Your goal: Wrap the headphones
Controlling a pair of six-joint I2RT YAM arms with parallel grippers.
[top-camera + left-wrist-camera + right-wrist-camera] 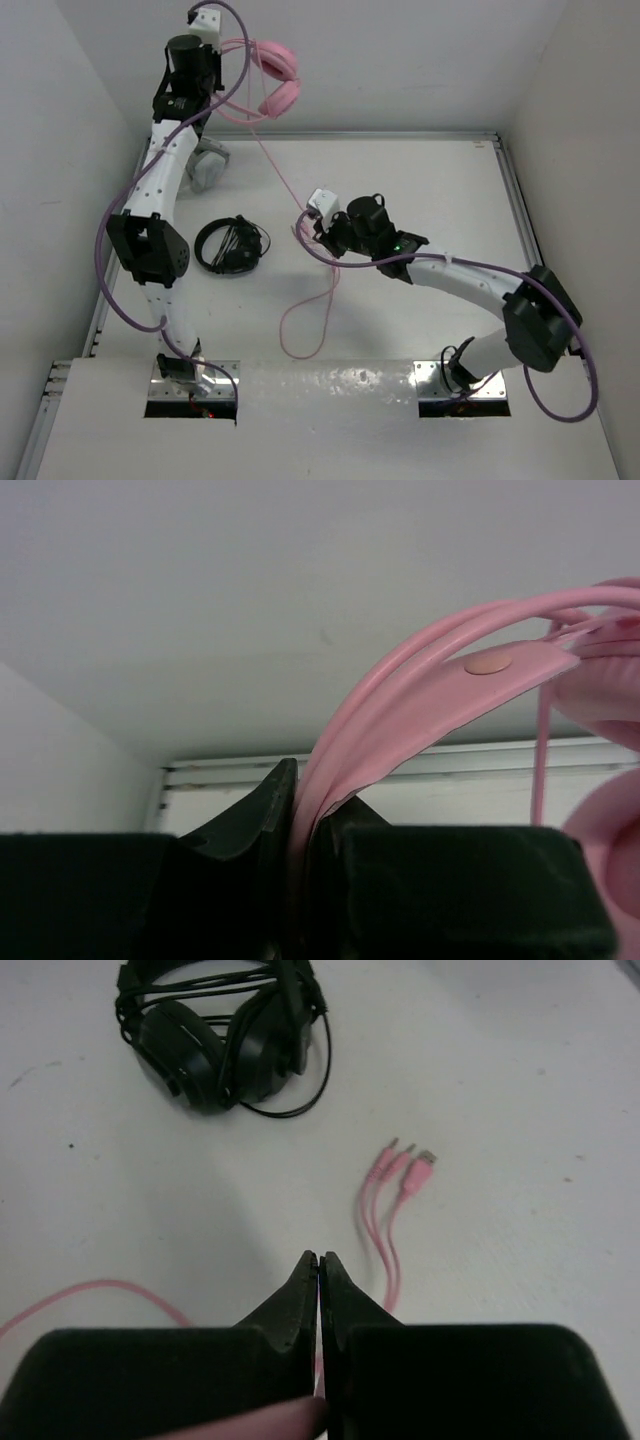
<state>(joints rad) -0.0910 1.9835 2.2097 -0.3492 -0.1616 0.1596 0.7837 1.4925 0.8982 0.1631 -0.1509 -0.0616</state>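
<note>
Both claws pinch: left claw (300,790) holds the headphones (275,75) by the headband (440,695), right claw (318,1270) the cable (300,330). Cable partly wrapped; the rest trails loose across the desk (420,180).

Headphones: three sets. One pink headphones (275,75), one black headphones (232,245), one white-grey headphones (208,165). Pink earcups (282,97) showing: two. One pink cable (285,185), ending in three plugs (405,1160): two slim jacks, one wider plug. Arms: two, left arm (165,170) and right arm (470,285). Grippers: two, left gripper (300,790) and right gripper (318,1265), two fingers each. Purple leads (105,250): two, one per arm. Base plates (225,372): two. One table (430,190).
</note>
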